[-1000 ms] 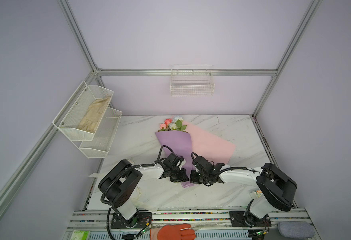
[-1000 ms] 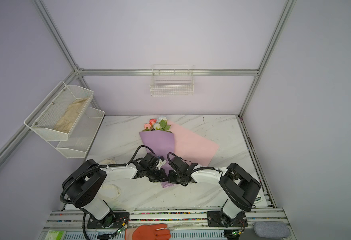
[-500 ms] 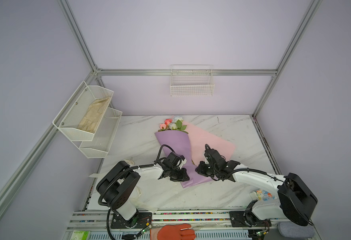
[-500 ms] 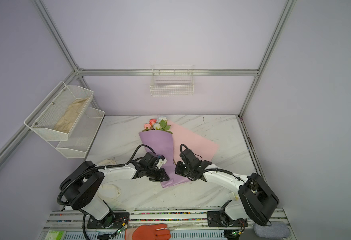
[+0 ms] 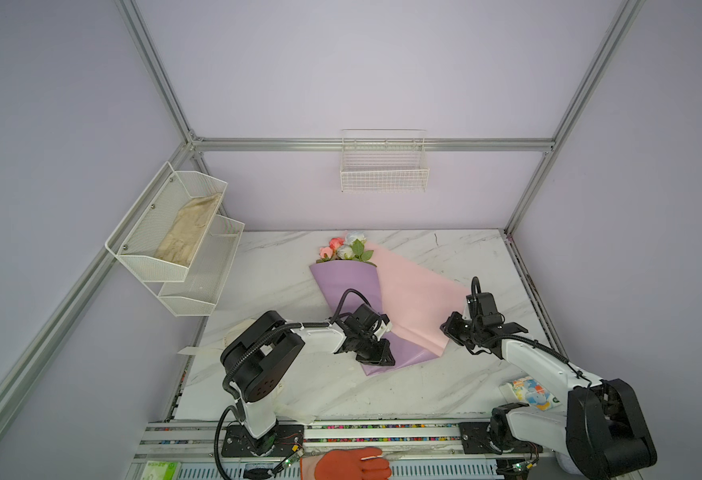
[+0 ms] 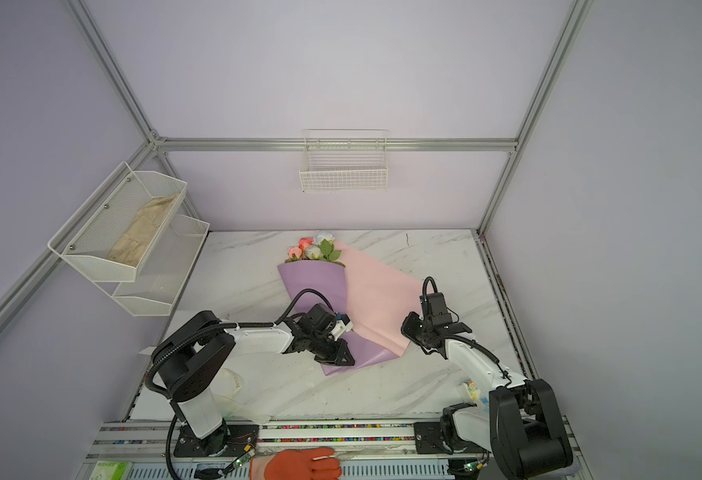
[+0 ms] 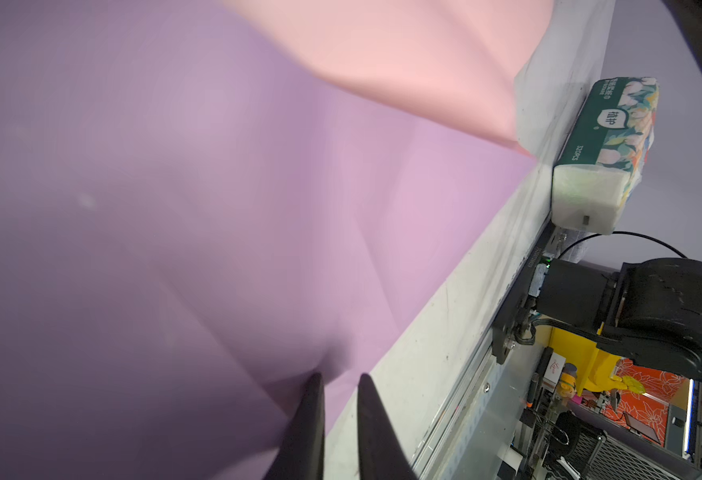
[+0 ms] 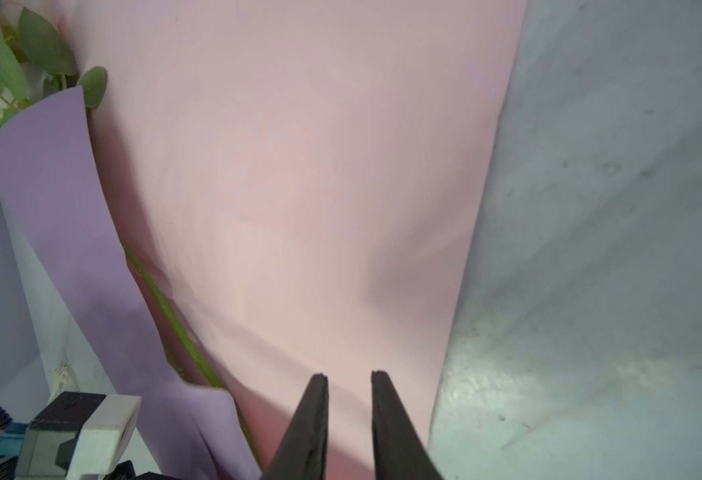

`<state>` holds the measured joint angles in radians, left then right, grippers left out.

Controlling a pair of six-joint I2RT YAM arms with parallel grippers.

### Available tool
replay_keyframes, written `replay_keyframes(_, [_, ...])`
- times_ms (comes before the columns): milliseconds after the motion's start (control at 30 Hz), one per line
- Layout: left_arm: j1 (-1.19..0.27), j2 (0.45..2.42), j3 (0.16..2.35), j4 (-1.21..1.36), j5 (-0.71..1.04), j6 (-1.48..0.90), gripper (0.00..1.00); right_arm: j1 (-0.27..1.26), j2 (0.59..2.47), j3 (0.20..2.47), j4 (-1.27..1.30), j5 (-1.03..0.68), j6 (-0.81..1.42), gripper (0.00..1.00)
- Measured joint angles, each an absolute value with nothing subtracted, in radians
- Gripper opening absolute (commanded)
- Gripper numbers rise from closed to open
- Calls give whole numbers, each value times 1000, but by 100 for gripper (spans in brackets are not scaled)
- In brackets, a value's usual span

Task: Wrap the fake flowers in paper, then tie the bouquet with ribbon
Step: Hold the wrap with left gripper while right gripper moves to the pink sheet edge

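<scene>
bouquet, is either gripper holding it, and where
Left fingers seem to pinch the bouquet's lilac paper near its stem-end edge; right fingers hold nothing.

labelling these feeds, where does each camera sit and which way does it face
Top views: high above the front, looking down at the marble table; both arms, left gripper at the bouquet, right gripper by its pink flap.
Left wrist: over the lilac paper, facing the right arm's base; own fingertips show.
Right wrist: above the pink flap, facing the fake flowers; own fingertips show.
Shared: both wrist views catch lilac and pink paper.
</scene>
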<state>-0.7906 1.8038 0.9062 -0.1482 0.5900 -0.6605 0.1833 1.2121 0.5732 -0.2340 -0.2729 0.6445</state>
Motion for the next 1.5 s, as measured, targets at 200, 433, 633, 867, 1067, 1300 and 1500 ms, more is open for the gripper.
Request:
replay_keyframes(200, [-793, 1806, 928, -151, 589, -658, 17, 101, 1237, 574, -240, -285, 599, 45])
replay_keyframes(433, [-793, 1826, 930, -151, 596, -643, 17, 63, 1315, 595, -235, -309, 565, 49])
replay_keyframes(633, [-793, 1832, 934, -150, 606, -634, 16, 44, 1369, 614, -206, -337, 545, 50])
replay_keyframes(867, [-793, 1832, 934, -151, 605, -624, 16, 6, 1451, 613, -108, -413, 545, 46])
replay_keyframes(1067, [-793, 1832, 935, -154, 604, -616, 16, -16, 1515, 590, 61, -519, 574, 45])
replay_keyframes(1300, [-793, 1832, 935, -155, 602, -615, 16, -23, 1565, 516, 308, -680, 643, 52])
replay_keyframes(1500, [-793, 1832, 935, -155, 602, -615, 16, -23, 1599, 473, 479, -794, 683, 61])
